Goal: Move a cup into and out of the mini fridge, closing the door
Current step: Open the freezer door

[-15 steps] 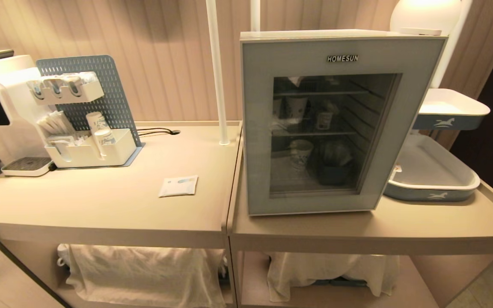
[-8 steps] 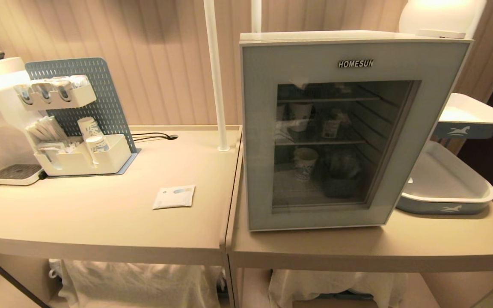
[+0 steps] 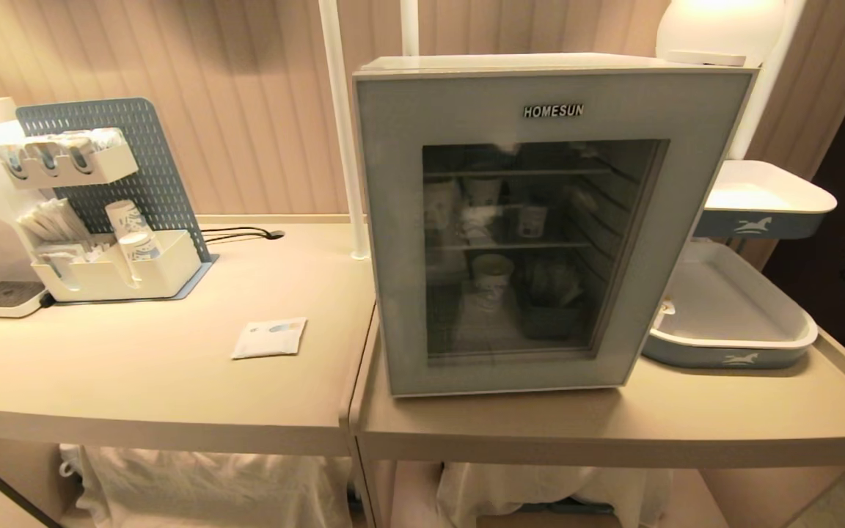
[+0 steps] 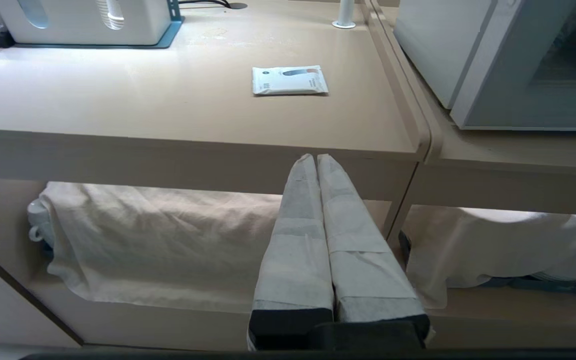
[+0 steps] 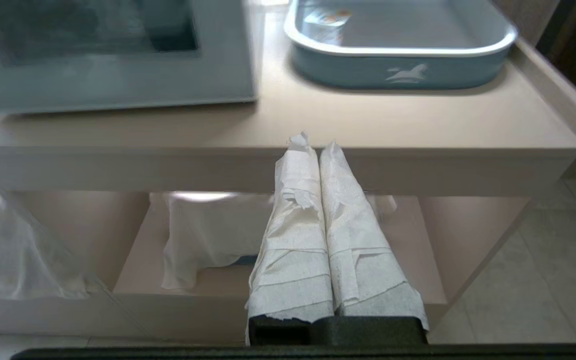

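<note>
On the right-hand beige tabletop (image 3: 686, 418) stands the boxy white mini fridge (image 3: 547, 220), its pale grey-blue door (image 3: 393, 242) with a dark glass window and "HOMESUN" lettering shut flat against the front. Behind the glass, on the lower wire shelf, a patterned paper cup (image 3: 494, 282) stands upright beside a dark container (image 3: 551, 312); more cups show dimly on the shelf above. Just beside the fridge on its right lies a blue-and-white tray with a horse emblem (image 3: 730, 345), and a second such tray (image 3: 760, 209) sits higher behind it. Over on the left tabletop (image 3: 136, 381) a small white sachet (image 3: 270, 338) lies flat, well apart from the white organiser with a blue pegboard back (image 3: 107, 220) near the wall. Below both tabletops, pale cloths (image 3: 195, 488) drape over the lower shelves. Neither arm shows in the head view. Each wrist view shows its own gripper low in front of the tabletop edge: left gripper (image 4: 316, 159) and right gripper (image 5: 314, 145), paper-wrapped fingers pressed together, clenched on nothing
</note>
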Available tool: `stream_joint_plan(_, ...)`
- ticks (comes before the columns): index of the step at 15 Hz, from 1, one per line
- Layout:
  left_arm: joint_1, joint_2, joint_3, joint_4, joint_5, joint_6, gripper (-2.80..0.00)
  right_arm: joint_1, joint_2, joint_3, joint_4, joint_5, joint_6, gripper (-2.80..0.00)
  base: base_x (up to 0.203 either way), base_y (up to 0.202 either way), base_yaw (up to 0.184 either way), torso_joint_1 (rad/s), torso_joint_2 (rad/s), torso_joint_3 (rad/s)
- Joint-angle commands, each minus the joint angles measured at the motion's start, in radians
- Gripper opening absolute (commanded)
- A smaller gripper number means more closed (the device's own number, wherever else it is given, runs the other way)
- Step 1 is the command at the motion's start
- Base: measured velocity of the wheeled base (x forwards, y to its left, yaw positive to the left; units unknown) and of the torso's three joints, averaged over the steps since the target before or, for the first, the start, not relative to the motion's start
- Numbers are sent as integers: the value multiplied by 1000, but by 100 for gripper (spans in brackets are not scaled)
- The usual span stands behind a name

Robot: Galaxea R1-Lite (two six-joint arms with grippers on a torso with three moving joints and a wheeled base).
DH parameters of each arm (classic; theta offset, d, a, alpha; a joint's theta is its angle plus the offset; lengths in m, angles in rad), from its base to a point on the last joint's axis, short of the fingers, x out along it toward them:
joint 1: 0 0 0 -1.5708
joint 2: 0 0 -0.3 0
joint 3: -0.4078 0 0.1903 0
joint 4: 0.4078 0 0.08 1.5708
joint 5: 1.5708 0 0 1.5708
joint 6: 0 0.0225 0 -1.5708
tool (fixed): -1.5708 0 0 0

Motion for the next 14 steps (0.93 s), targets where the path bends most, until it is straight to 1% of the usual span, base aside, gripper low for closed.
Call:
stream_joint_plan(1,2,2,2,-3,1,-1,-280,2,1,1,2,0,-1,-280,69,-105,2,2,1,-1)
stream_joint_plan(3,2,2,2,-3,1,-1,-280,2,1,1,2,0,-1,-280,79,-83,-3,1,4,1)
stream_joint_plan(7,2,2,0,-2,1,2,-280,2,1,1,2,0,-1,-280,0,0,0,0,0,0)
stream_joint_plan(9,2,3,-8,1,5,14,-280,2,1,1,2,0,-1,-280,0,0,0,0,0,0)
stream_joint_plan(10,2,6,-36,13,11,16,-280,2,1,1,2,0,-1,-280,0,0,0,0,0,0)
stream_joint_plan(11,2,25,-103,44,27,2,-280,2,1,1,3,0,-1,-280,0,0,0,0,0,0)
stream_joint_plan(12,2,58,-204,94,45,-31,-280,2,1,1,3,0,-1,-280,0,0,0,0,0,0)
stream_joint_plan(14,-5,199,-524,240,76,-130,-280,2,1,1,3,0,-1,-280,0,0,0,0,0,0)
